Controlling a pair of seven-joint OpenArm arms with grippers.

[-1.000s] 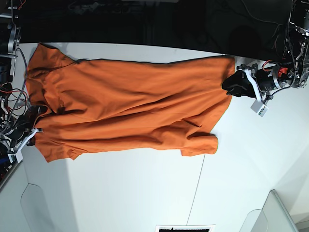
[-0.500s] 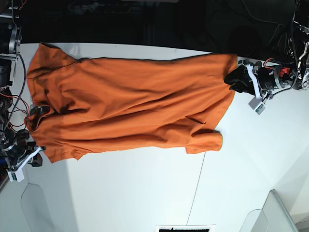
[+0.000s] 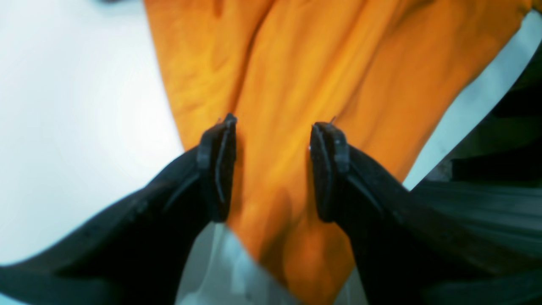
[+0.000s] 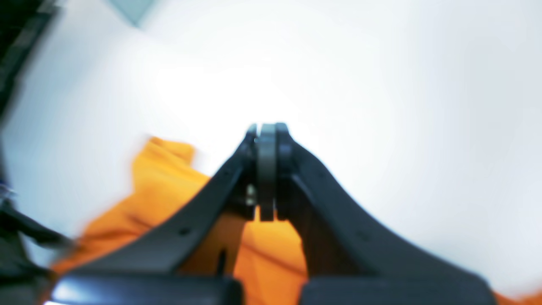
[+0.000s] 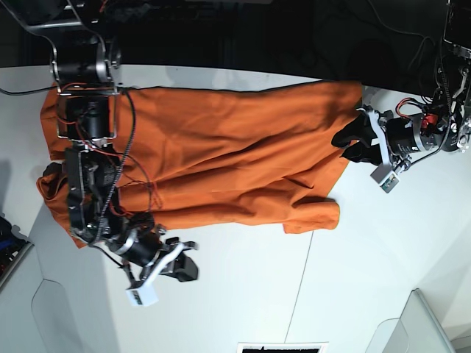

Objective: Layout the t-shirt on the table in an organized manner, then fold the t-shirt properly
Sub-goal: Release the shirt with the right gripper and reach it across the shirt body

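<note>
A: Where is the t-shirt [image 5: 221, 158] lying?

B: Spread lengthwise across the far part of the white tabletop [image 5: 243, 294], close to its back edge. It is mostly flat, with long creases running along it and one corner flap [image 5: 313, 217] bunched toward the near side.

A: And the left gripper [image 3: 271, 140]?

B: At one end of the t-shirt, right over the edge of the cloth. Its jaws stand partly open, orange fabric showing between the two black fingers [image 3: 218, 165] in the left wrist view. Nothing is pinched; the cloth simply lies below the gap.

A: The right gripper [image 4: 266, 140]?

B: Its jaws are pressed fully together with nothing between them. In the base view it sits just off the t-shirt's near long edge, over bare tabletop, while the arm [image 5: 88, 147] behind it stretches across the t-shirt's opposite end. The right wrist view is blurred, but it shows the closed tips against white tabletop, with a fold of orange cloth behind them.

A: Is either one touching the t-shirt?

B: For the left one I cannot tell whether the fingers rest on the fabric or hover above it.
</note>
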